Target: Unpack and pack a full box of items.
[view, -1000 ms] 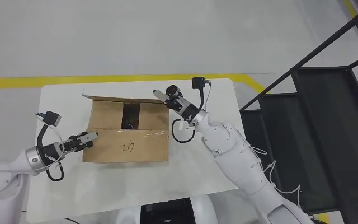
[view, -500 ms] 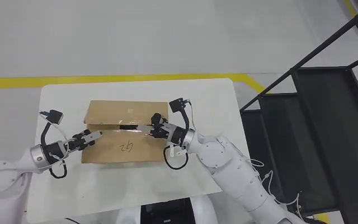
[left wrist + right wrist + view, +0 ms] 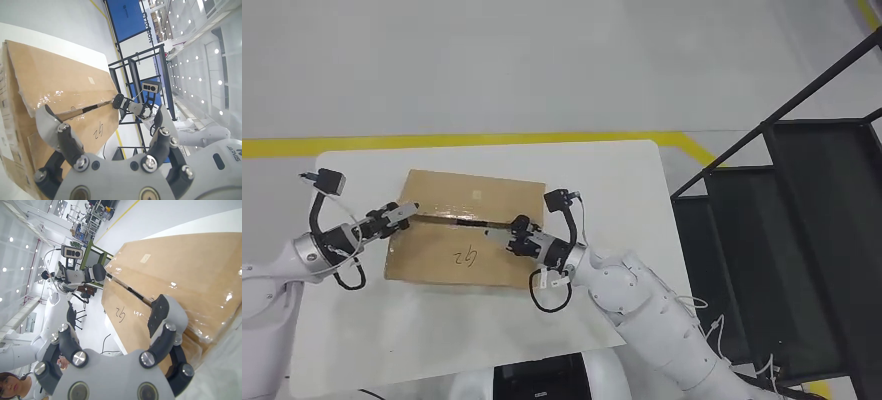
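Box: cardboard box (image 3: pixel 467 230) (image 3: pixel 62 75) (image 3: pixel 179 262) left of centre in the top view, lying a little askew on the desk. Its top flaps are folded down and meet along a seam with a thin dark gap.
Seam: shiny clear tape (image 3: pixel 447 212) runs along it, and a handwritten mark (image 3: pixel 470 258) sits on the near flap.
Left pincer: left pincer (image 3: pixel 402 214) (image 3: pixel 103 115) at the box's upper-left edge, at the seam's end. Its fingers are spread and one fingertip touches the cardboard.
Right pincer: right pincer (image 3: pixel 515 235) (image 3: pixel 115 309) over the right end of the seam. Its fingers are apart, with one pad resting on the taped top.
Change: one second ago the far flaps stood open over a dark hollow and the right pincer was at the far right corner. Since then the flaps have come down, the box has turned slightly, and the left pincer has moved up from the left side to the seam.
Desk: white desk (image 3: pixel 602 180) with rounded corners.
Room: pale grey floor (image 3: pixel 542 60) crossed by a yellow line (image 3: pixel 492 140), with black steps (image 3: pixel 802 200) on the right of the frame. A blue panel (image 3: pixel 128 20) and rows of ceiling lights (image 3: pixel 189 60) lie beyond.
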Motion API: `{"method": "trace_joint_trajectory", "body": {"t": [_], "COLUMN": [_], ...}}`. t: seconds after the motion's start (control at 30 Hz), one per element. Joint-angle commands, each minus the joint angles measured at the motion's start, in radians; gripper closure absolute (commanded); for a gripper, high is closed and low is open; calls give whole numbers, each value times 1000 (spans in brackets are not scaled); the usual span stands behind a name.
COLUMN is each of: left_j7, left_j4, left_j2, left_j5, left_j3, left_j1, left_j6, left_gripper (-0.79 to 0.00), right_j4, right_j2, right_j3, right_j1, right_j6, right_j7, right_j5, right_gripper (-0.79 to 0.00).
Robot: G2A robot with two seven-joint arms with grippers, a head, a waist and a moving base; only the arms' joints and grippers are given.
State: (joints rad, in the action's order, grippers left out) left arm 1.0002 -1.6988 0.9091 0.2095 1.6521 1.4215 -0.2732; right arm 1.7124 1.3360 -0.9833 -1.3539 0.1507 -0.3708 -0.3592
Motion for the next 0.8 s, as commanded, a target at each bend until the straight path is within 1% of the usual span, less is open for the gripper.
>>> {"method": "trace_joint_trajectory", "body": {"t": [0.0, 0.07, 0.13, 0.23, 0.37, 0.5, 0.63, 0.77], "left_j7": [-18, -41, -42, 31, 75, 71, 30, 4], "left_j4": [23, 36, 38, 32, 17, 20, 65, 119], "left_j2": [2, 4, 5, 2, -3, -6, -4, 0], "left_j5": [-1, 8, 39, 112, 154, 120, 54, 31], "left_j3": [-17, -24, -29, -20, 12, 16, -21, -66], "left_j1": [-20, -35, -43, -48, -38, -38, -67, -105], "left_j6": [1, 4, 7, 34, 55, 50, 36, 26], "left_gripper": [-785, -785, -785, -785, -785, -785, -785, -785], "right_j4": [-3, -11, -18, -27, -34, -29, -18, 6], "right_j2": [0, 0, 1, 2, 4, 5, 6, 5], "right_j3": [0, -1, 1, 6, 11, 15, 16, 11], "right_j1": [-2, -3, -7, -10, -11, -12, -10, -5], "right_j6": [-2, -5, -14, -27, -23, -21, -14, -7], "right_j7": [7, 12, 24, 39, 49, 60, 70, 69], "right_j5": [-2, -7, -5, -6, -5, -7, -9, -22], "right_gripper": [-785, -785, -785, -785, -785, -785, -785, -785]}}
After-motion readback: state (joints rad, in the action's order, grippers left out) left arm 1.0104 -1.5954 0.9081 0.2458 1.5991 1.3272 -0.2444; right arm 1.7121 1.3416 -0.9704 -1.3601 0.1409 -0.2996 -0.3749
